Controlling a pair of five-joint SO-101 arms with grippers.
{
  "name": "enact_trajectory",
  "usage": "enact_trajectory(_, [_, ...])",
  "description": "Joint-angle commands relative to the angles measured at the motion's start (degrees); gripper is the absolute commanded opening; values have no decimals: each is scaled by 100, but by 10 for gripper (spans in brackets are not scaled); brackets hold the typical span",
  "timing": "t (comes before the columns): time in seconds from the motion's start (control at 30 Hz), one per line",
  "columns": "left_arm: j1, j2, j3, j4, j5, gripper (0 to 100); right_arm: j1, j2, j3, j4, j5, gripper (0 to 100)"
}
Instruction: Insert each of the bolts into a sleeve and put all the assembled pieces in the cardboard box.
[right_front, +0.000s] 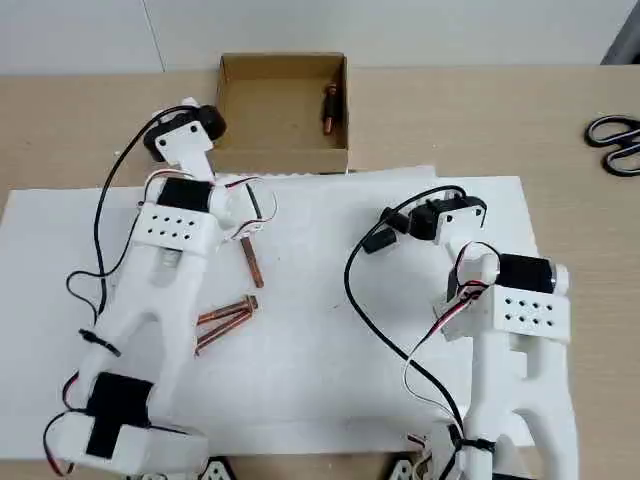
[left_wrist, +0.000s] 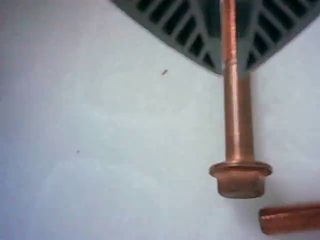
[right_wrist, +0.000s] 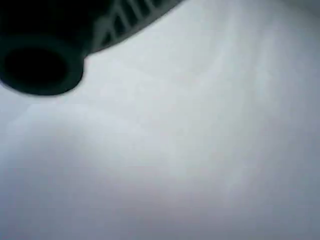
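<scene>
My left gripper (right_front: 246, 228) is above the shaft of a copper bolt (right_front: 253, 262), which points toward the table's front on the white sheet. In the left wrist view the bolt (left_wrist: 236, 125) runs from the grey jaw down to its flanged head. Two more copper pieces (right_front: 225, 322) lie side by side on the sheet in front of this bolt; the end of one copper piece (left_wrist: 290, 218) shows beside the bolt's head. The cardboard box (right_front: 240, 140) stands at the back with one copper piece (right_front: 330, 108) inside. My right gripper (right_front: 388, 228) hovers low over the sheet's right half.
A white sheet (right_front: 330, 350) covers the middle of the wooden table. Black scissors (right_front: 615, 143) lie at the far right edge. Both arms' cables loop over the sheet. The right wrist view shows bare white sheet (right_wrist: 200, 150) under a dark jaw.
</scene>
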Motion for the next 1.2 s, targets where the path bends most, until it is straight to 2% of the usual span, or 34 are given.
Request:
enact_trajectory(0.0, [44, 176, -242, -9, 18, 8, 48, -163, -26, -145, 26, 9])
enact_trajectory(0.27, [35, 589, -242, -299, 18, 17, 40, -163, -26, -189, 53, 8])
enact_trajectory(0.5, [35, 712, -242, -325, 18, 148, 31, -163, -26, -224, 53, 8])
enact_trajectory(0.77, [0, 1196, -251, -387, 18, 148, 31, -163, -26, -180, 62, 7])
enact_trajectory(1.17, [-387, 1389, -286, -932, -9, 148, 40, -163, -26, -171, 26, 7])
